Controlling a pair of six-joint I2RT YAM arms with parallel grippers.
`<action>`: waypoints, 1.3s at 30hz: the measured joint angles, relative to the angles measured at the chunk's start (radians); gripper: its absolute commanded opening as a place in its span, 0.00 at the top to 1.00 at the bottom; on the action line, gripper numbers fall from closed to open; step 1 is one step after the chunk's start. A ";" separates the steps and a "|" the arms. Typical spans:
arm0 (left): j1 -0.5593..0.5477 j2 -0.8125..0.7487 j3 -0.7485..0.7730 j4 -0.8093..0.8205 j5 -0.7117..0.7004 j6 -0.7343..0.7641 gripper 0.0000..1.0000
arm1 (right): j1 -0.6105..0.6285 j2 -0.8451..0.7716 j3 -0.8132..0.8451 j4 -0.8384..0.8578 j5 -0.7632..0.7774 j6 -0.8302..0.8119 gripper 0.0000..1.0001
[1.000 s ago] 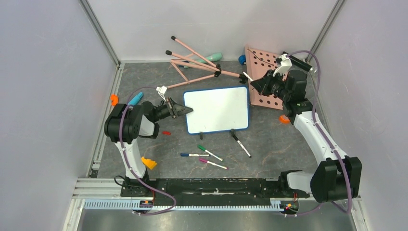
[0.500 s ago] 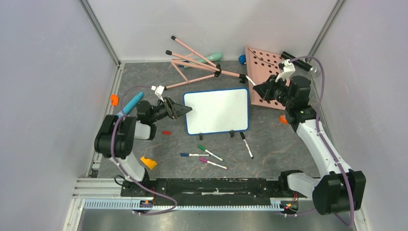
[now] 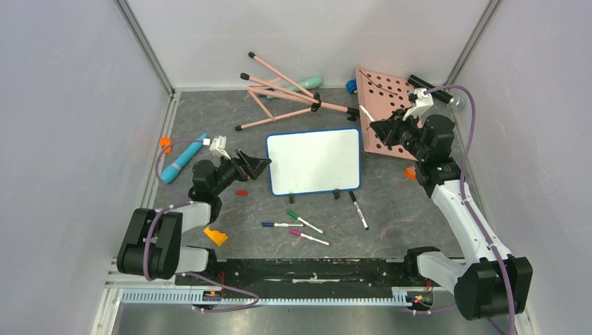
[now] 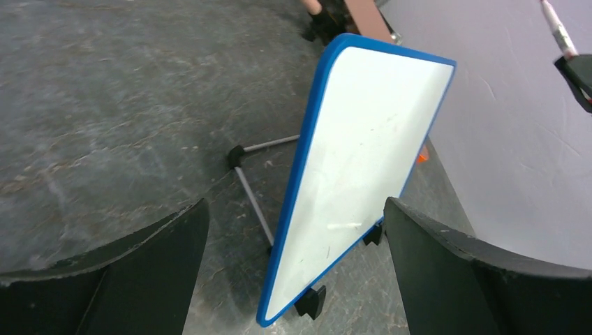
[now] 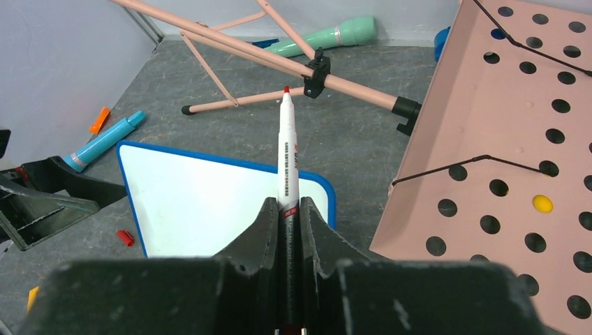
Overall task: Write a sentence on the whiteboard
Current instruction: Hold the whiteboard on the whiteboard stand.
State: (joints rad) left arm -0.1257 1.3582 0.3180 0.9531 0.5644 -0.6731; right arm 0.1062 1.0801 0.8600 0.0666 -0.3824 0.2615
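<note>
The whiteboard (image 3: 314,160) stands near the middle of the grey table (image 3: 209,118), leaning back on little black feet, its face plain white. Behind it lie the pink stand legs (image 3: 286,91) and a teal cylinder (image 3: 307,84). A pink pegboard (image 3: 384,105) leans just beside the board's far right corner. On the near side four pens are scattered: a green pen (image 3: 304,221), a blue pen (image 3: 281,225), a magenta pen (image 3: 308,237) and a black pen (image 3: 357,209). A small red cap (image 3: 241,192) and an orange wedge (image 3: 216,236) lie nearer the left arm, with a blue tube (image 3: 183,159) out by the left wall. The left gripper (image 3: 255,164) sits just beside the board's left edge, jaws spread wide and holding nothing. The right gripper (image 3: 380,128) hangs over the pegboard's left side, clenched on a red-tipped marker (image 3: 365,113) that points away from the board. Nothing lies between that marker and the board's face. The left wrist view shows what the top view hides: a thin strut (image 4: 255,202) propping the whiteboard (image 4: 363,174) from behind, faint smears on the white surface, and the blue rim standing ahead of the gap of the left gripper (image 4: 297,204), apart from both fingers. The right wrist view shows the red-tipped marker (image 5: 287,146) pinched tight in the right gripper (image 5: 288,209), its tip over the stand legs, with the whiteboard (image 5: 209,202) low and to the left.
</note>
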 measured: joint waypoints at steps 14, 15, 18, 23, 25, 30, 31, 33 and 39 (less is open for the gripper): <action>-0.006 -0.658 -0.174 -0.333 -0.206 0.207 0.00 | 0.000 -0.300 -0.270 0.049 -0.002 0.018 1.00; -0.007 -0.696 -0.178 -0.359 -0.212 0.227 0.00 | 0.000 -0.297 -0.275 0.050 -0.009 0.023 1.00; -0.008 -0.818 -0.203 -0.444 -0.249 0.266 0.00 | 0.000 -0.301 -0.299 0.057 -0.042 0.046 1.00; -0.010 -0.880 -0.208 -0.528 -0.206 0.318 0.00 | 0.003 -0.333 -0.315 0.066 -0.068 0.070 1.00; -0.010 -0.865 -0.208 -0.531 -0.188 0.325 0.00 | 0.004 -0.336 -0.315 0.071 -0.070 0.071 1.00; -0.010 -0.789 -0.207 -0.502 -0.127 0.350 0.00 | 0.011 -0.337 -0.315 0.074 -0.074 0.071 1.00; -0.010 -0.773 -0.207 -0.497 -0.120 0.352 0.00 | 0.014 -0.337 -0.315 0.075 -0.074 0.072 1.00; -0.010 -0.729 -0.206 -0.483 -0.104 0.352 0.00 | 0.016 -0.338 -0.315 0.075 -0.076 0.071 1.00; -0.010 -0.484 -0.164 -0.326 0.050 0.350 0.00 | 0.021 -0.342 -0.315 0.075 -0.077 0.068 0.99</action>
State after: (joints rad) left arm -0.1352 0.8738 0.1535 0.6270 0.6147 -0.3233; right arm 0.1272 0.7383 0.5446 0.1417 -0.4591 0.3294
